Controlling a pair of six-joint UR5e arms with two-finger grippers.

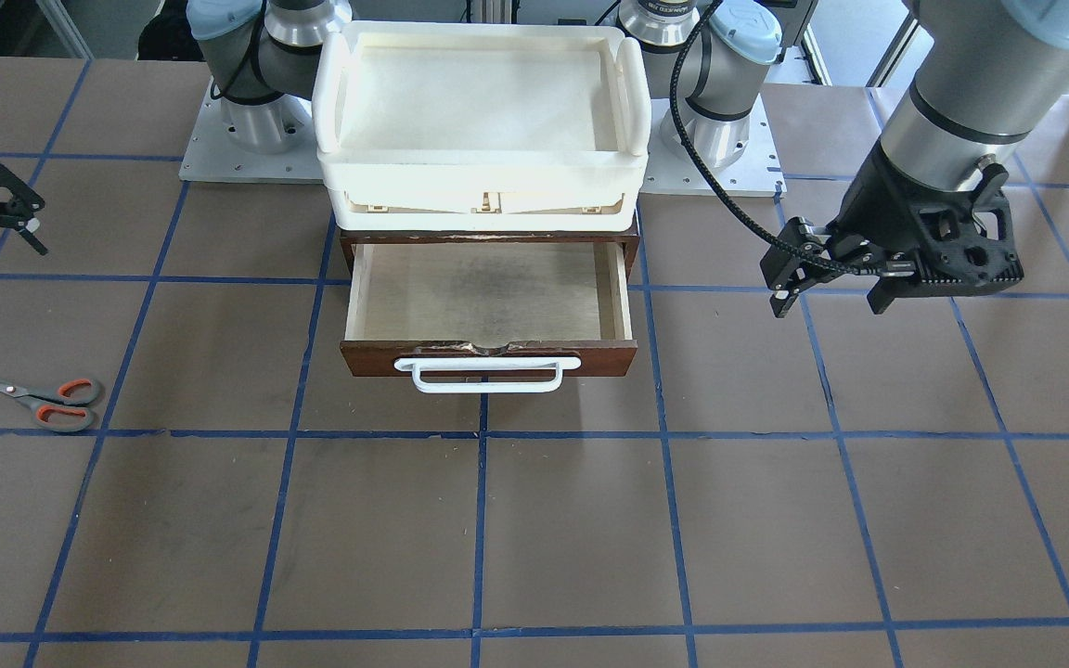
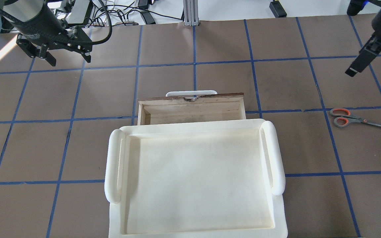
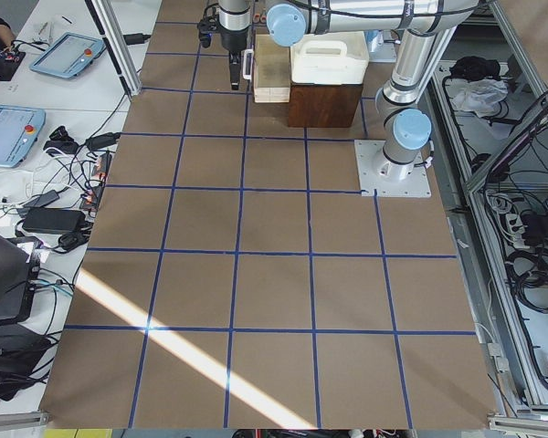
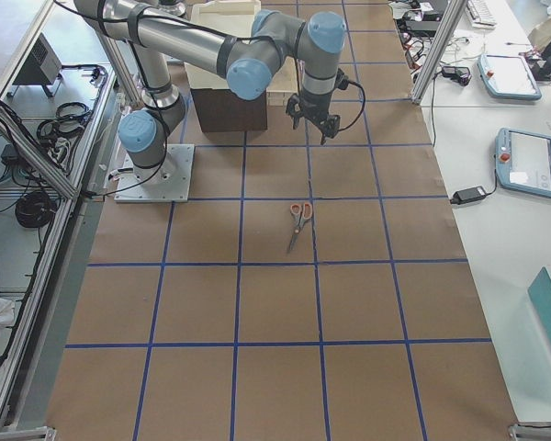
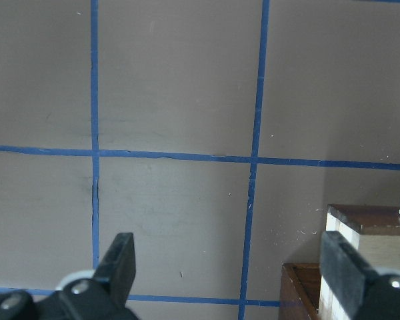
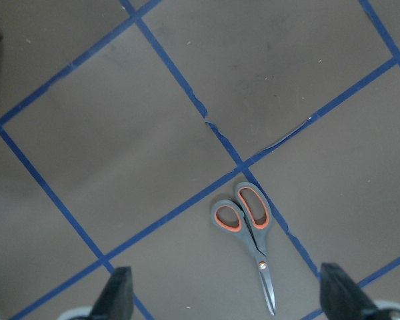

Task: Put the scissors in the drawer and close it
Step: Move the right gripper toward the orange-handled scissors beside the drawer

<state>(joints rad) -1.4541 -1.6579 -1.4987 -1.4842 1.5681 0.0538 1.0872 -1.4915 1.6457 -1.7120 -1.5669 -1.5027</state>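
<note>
The scissors, grey handles with orange-red linings, lie flat on the table far to the robot's right of the drawer; they also show in the overhead view and the right wrist view. The dark brown drawer stands pulled open with its pale inside bare, its white bar handle facing away from the robot. It also shows from overhead. My right gripper is open and empty, above the table short of the scissors. My left gripper is open and empty, high above the table, well to the side of the drawer.
A cream-white plastic tray sits on top of the brown cabinet over the drawer and fills the near part of the overhead view. Blue tape lines grid the brown table. Both arm bases stand behind the cabinet.
</note>
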